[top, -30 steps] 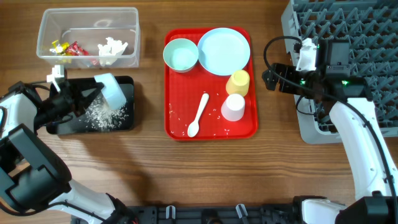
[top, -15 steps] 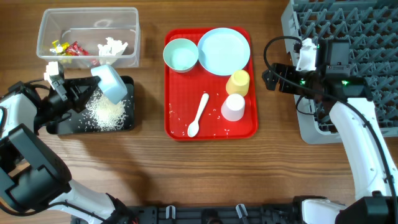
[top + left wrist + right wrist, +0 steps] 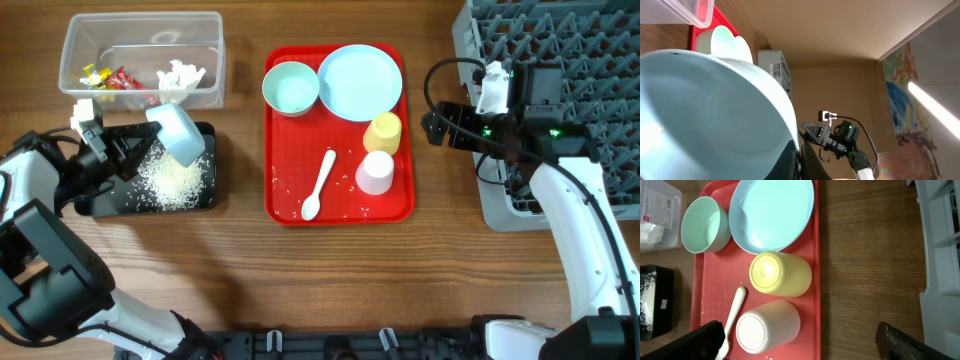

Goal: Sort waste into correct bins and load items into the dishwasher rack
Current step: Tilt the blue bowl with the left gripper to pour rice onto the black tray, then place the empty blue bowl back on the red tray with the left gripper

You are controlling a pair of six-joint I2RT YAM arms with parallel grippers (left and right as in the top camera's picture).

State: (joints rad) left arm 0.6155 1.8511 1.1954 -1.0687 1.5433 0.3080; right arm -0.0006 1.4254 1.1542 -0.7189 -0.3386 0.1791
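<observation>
The light blue bowl (image 3: 180, 131) is up in the air, tilted on its side above the far right corner of the black tray (image 3: 94, 204), mouth angled down toward a heap of white rice (image 3: 172, 181) spread across that tray. The left gripper (image 3: 152, 140) has its fingers pressed tight on the bowl's rim, and in the left wrist view the pale inside of the bowl fills much of the left half of the picture.

Just behind the black tray sits the clear tub (image 3: 70, 45), holding yellow and red candy wrappers (image 3: 108, 77) and crumpled white tissue (image 3: 181, 78).

Over to the middle: the red serving tray (image 3: 290, 150) carries a second bowl (image 3: 291, 88) touching the big light blue plate (image 3: 360, 82). The yellow cup (image 3: 383, 132) and the white cup (image 3: 376, 172) both stand upside down, side by side. The white spoon (image 3: 320, 183) lies beside them, with loose grains (image 3: 345, 211) scattered about the tray floor.

The right gripper (image 3: 430, 127) hovers off the tray's right edge, fingers spread wide, nothing between them. Behind that arm, the grey dishwasher rack (image 3: 590, 50) fills the far right corner of the wooden table (image 3: 300, 280).
</observation>
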